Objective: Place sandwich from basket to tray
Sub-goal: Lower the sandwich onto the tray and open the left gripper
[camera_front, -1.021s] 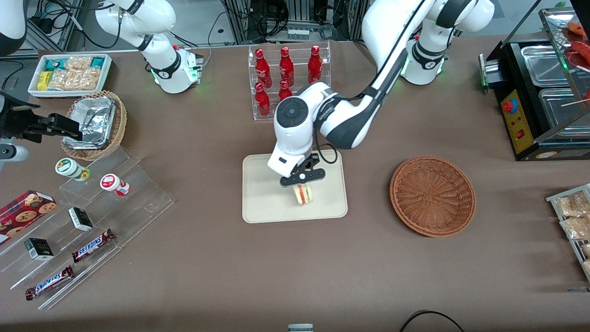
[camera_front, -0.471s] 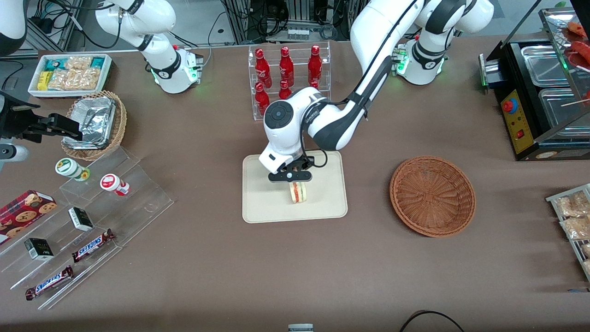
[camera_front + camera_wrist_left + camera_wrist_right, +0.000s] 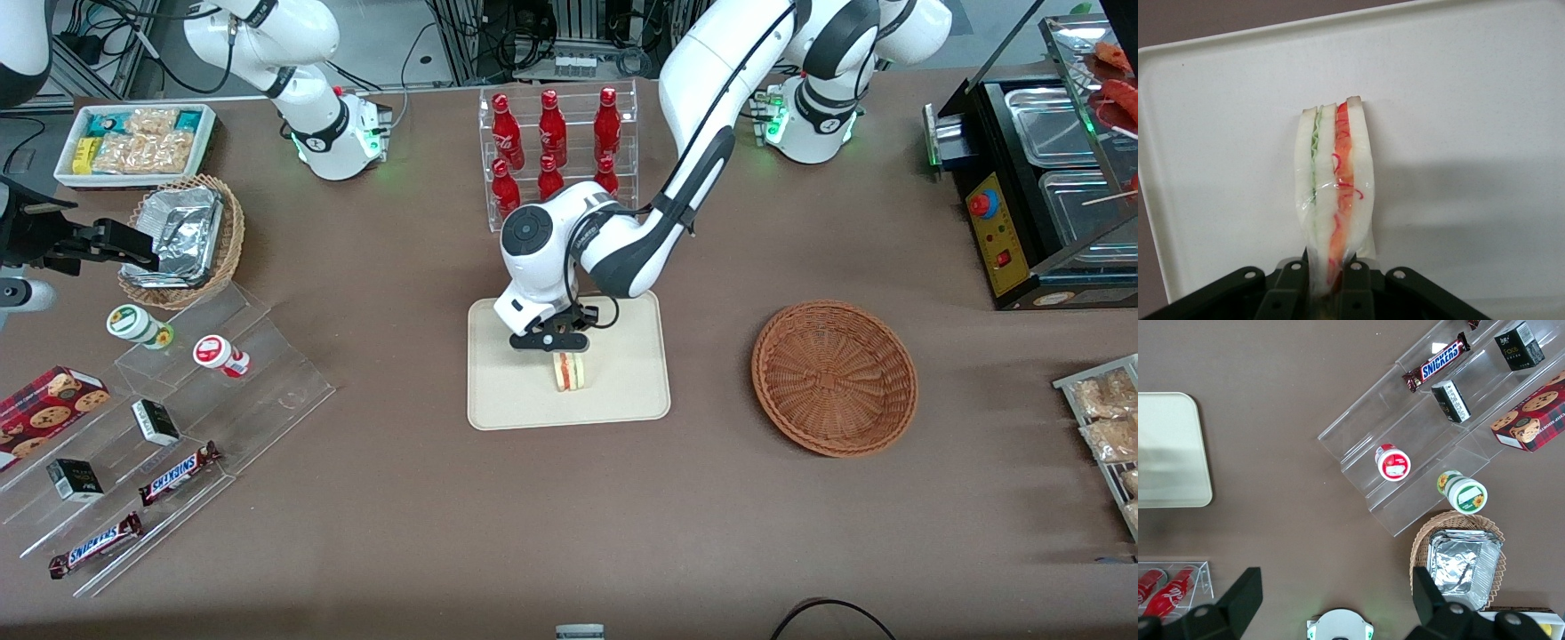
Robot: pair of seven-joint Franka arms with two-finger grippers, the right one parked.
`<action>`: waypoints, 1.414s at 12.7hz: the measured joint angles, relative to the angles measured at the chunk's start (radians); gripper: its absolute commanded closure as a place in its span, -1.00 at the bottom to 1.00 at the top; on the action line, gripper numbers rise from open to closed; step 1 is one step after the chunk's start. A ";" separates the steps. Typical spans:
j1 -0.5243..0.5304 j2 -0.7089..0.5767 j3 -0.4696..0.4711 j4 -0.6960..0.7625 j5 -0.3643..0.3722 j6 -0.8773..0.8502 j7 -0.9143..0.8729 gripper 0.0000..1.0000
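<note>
Worktop (image 3: pixel 373 516): brown surface that carried every item in the scene
Working arm (image 3: pixel 685 160): reached down from its base over the bottle rack to bring the tool above the tray, presumably to set the load there
Basket (image 3: pixel 834 378): reddish-brown wicker bowl, well apart from the tray toward the working arm's end; nothing lay in it
Tray (image 3: pixel 507 400): cream-beige, flat with a low rim, near the middle of the worktop; the only item over it was the sandwich, near its centre
Bottle rack (image 3: pixel 556 156): clear stand farther from the front camera than the tray, with 6 red bottles standing in it
Foil basket (image 3: pixel 182 238): lighter tan wicker holding crumpled foil, toward the parked arm's end
Tool (image 3: pixel 1328 273): over the middle of the tray, its 2 fingers clamped on one end of the sandwich
Sandwich (image 3: pixel 1333 193): held on edge with the red and green filling facing the wrist camera; it hung low over the tray, though whether it touched the surface could not be told
Judgement: the carry looked finished, and the remaining step seemed to be lowering and letting go; released on its narrow edge, the wedge could tip onto its side
</note>
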 measured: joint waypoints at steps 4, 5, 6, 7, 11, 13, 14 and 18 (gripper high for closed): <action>0.000 0.000 0.001 0.000 0.000 0.026 0.000 1.00; -0.001 0.000 0.001 0.000 0.000 0.028 -0.001 1.00; -0.002 0.001 0.001 0.000 0.000 0.028 -0.001 1.00; -0.002 0.005 0.001 0.000 0.000 0.028 -0.002 0.65; -0.003 0.016 0.001 -0.001 0.000 0.030 -0.003 -1.00; -0.003 0.016 0.001 0.001 0.000 0.036 -0.003 -1.00; -0.003 0.016 0.001 0.003 0.000 0.040 -0.003 -1.00; -0.002 0.001 0.009 0.053 0.000 0.043 -0.062 -1.00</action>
